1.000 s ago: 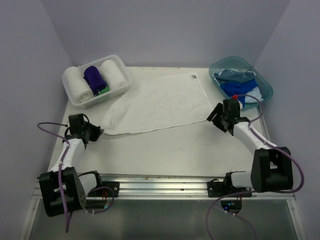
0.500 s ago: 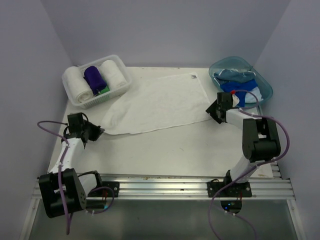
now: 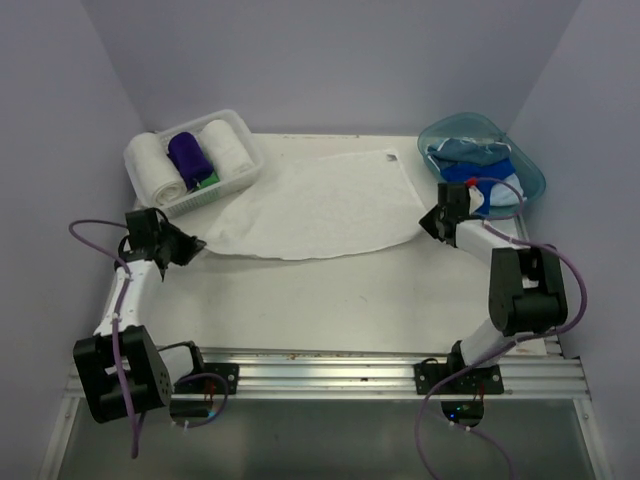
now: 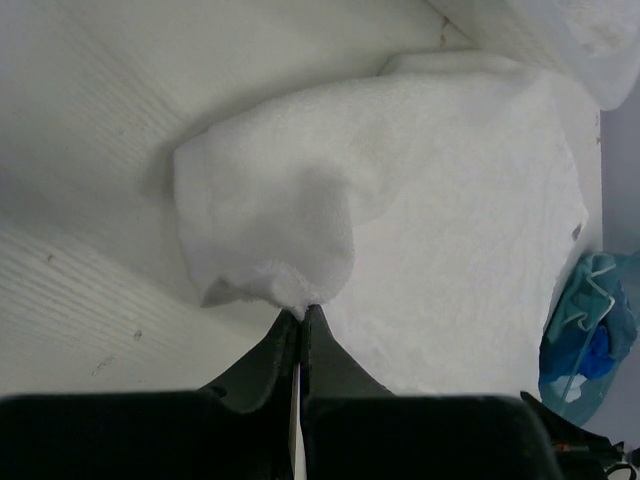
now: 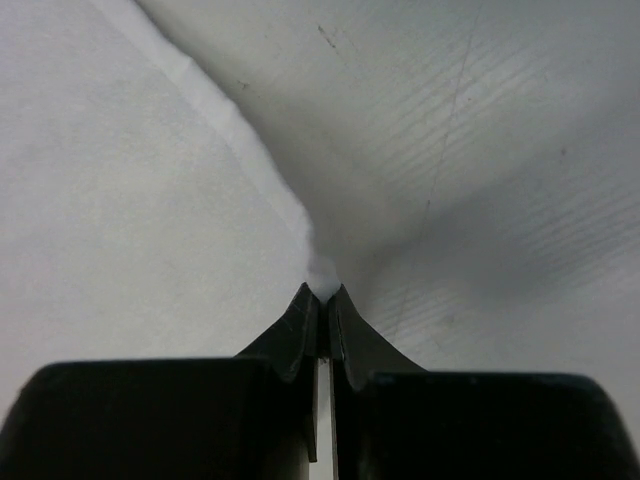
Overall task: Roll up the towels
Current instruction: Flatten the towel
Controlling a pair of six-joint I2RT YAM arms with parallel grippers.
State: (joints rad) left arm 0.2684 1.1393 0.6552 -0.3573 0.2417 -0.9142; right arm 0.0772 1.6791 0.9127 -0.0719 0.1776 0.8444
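Observation:
A large white towel [image 3: 320,205] lies spread over the middle of the table. My left gripper [image 3: 192,243] is shut on its near left corner [image 4: 290,295], which bunches up at the fingertips. At the right, my right gripper [image 3: 424,225] is shut on the towel's near right corner [image 5: 322,275]. Two rolled white towels [image 3: 155,170] and a rolled purple towel [image 3: 190,155] sit in the white lattice basket [image 3: 245,172] at the back left, with a bit of green beside them. Blue and pale blue towels [image 3: 478,175] lie loose in the teal tub [image 3: 530,175] at the back right.
The basket stands close behind my left gripper. The tub sits right beside my right gripper. Purple walls close the table on three sides. A metal rail [image 3: 330,365] runs along the near edge.
My right gripper moved up to the towel's near right corner and shut on it. My left gripper lifted its corner and drew it slightly back, so the towel's near edge now curves.

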